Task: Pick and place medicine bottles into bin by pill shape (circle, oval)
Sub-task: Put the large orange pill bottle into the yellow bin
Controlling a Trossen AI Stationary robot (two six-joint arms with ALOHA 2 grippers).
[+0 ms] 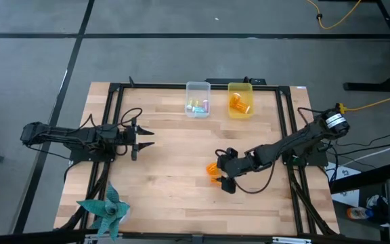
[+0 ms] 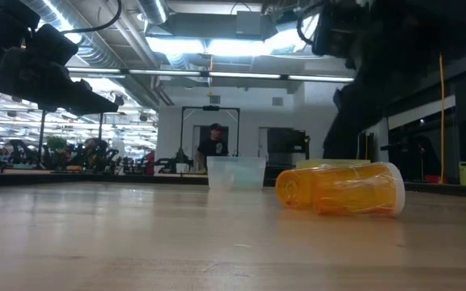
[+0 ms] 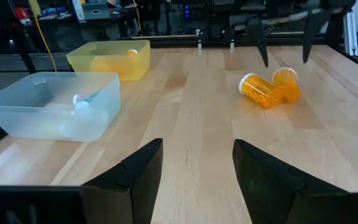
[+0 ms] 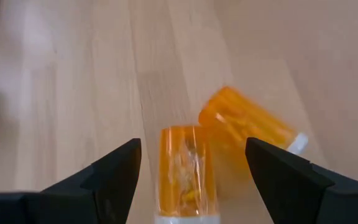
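Bottles (image 4: 188, 171) lie touching mid-table, R side. My right gripper (image 4: 191, 177) hovers above, fingers apart, straddling nearer one across its width. Left gripper (image 1: 144, 139) waits open, well apart.

A pale wooden plank table (image 1: 181, 183) edged by a black metal frame (image 1: 114, 91) stands on a grey floor (image 1: 32, 68) crossed by dark seams. Beyond the table's far edge, a yellow cable (image 1: 337, 17) loops on that floor. Behind the table, bright ceiling light panels (image 2: 209, 44) hang above a person in dark clothes (image 2: 213, 144).
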